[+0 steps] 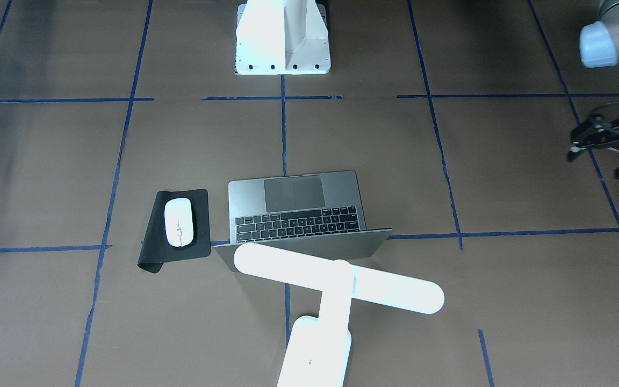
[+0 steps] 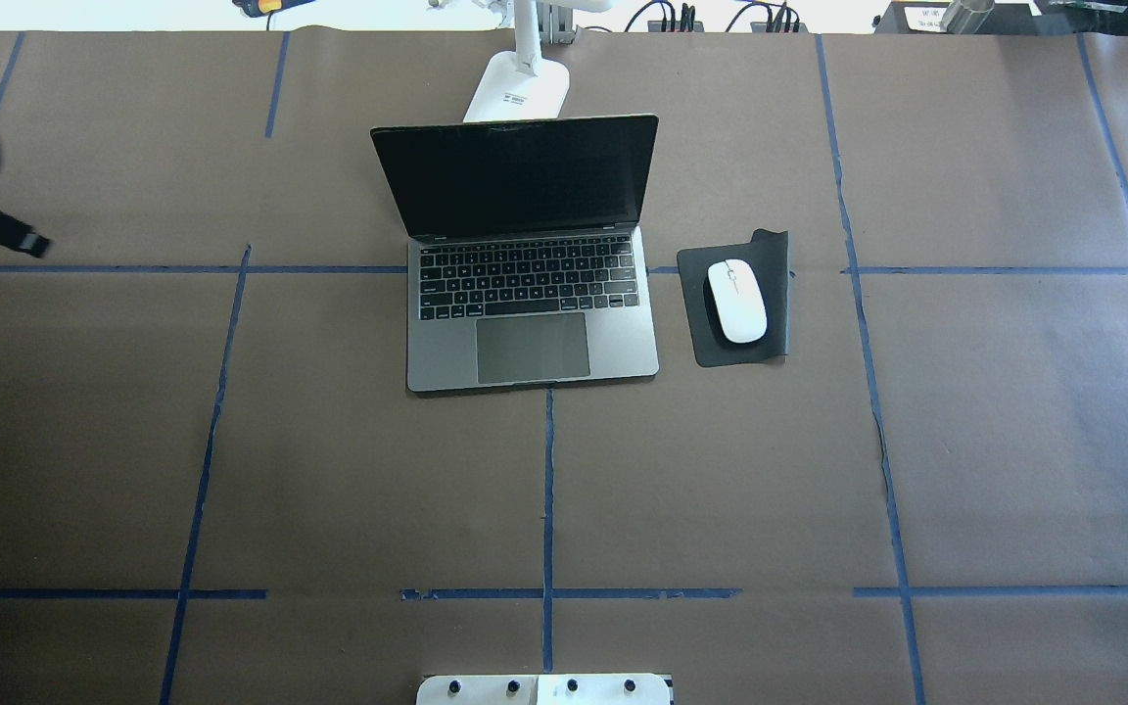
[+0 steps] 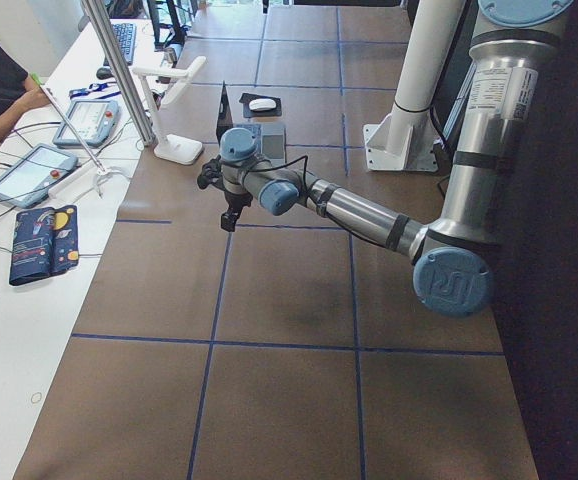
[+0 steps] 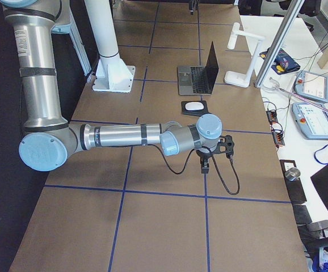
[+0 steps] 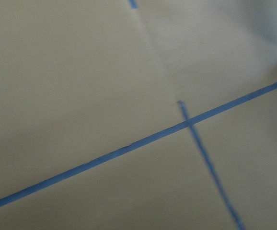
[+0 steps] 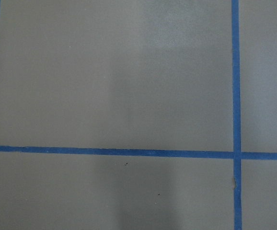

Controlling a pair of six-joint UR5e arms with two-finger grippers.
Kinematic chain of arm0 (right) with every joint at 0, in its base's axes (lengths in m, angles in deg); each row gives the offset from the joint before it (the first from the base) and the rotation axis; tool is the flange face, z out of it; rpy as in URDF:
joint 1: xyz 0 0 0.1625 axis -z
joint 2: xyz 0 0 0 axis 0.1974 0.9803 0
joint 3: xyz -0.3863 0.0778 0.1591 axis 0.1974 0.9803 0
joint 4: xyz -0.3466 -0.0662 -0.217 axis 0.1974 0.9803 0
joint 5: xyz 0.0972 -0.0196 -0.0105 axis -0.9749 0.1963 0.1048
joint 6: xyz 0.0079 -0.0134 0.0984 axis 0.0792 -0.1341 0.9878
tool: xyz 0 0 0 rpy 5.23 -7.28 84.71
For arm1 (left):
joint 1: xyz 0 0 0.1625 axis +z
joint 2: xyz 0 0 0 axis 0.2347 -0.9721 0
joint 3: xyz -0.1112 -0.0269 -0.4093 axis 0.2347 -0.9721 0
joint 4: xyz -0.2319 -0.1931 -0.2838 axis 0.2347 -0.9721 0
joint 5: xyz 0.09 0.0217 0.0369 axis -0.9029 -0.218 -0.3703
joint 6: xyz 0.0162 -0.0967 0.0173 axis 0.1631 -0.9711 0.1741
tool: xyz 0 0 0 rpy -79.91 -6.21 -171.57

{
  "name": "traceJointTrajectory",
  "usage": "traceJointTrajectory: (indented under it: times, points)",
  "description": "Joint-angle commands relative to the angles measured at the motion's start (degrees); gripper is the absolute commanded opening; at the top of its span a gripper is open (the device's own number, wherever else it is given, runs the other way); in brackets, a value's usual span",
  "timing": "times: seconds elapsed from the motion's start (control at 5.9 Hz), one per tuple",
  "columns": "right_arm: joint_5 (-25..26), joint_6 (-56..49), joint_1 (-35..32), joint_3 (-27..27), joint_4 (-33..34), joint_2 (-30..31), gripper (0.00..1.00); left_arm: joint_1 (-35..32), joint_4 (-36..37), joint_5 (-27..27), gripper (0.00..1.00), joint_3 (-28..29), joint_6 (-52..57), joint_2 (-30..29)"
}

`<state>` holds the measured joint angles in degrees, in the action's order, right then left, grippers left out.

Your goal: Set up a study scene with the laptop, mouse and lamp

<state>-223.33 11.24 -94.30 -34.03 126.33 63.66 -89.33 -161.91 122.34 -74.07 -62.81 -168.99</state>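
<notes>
Lamp point(image 2: 517, 88) head cut off overhead; laptop point(image 2: 530, 284) lid hides base edge.

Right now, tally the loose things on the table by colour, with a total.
White: 2, the mouse and the lamp
Grey: 1, the laptop
Black: 1, the mat
Total: 4

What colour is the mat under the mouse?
Black. The mat shows best in the overhead view, with the white mouse resting on it.
</notes>
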Motion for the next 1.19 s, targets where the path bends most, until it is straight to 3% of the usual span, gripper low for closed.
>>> traceJointTrajectory:
  times: [0.0,0.17,0.51,0.68,1.02]
  points:
    - [-0.03,-0.09,0.04,0.14,-0.09,1.27,1.00,-11.82,16.55,0.19,1.00,1.20,19.67,0.47]
    - [-0.64,-0.26,-0.05,-0.56,-0.09,1.89,1.00,-12.66,20.54,0.27,1.00,4.60,20.71,1.17]
    - [-2.83,-0.61,0.65,-1.87,2.00,1.80,1.00,-12.67,19.79,0.54,1.00,7.62,19.58,4.94]
    - [-2.59,-7.23,0.74,-2.23,3.50,2.67,1.00,-12.67,19.79,0.63,1.00,7.71,19.31,5.04]
    - [1.51,-23.23,-0.04,-4.07,14.36,3.12,1.00,-12.67,19.70,1.93,1.00,7.71,15.39,4.96]
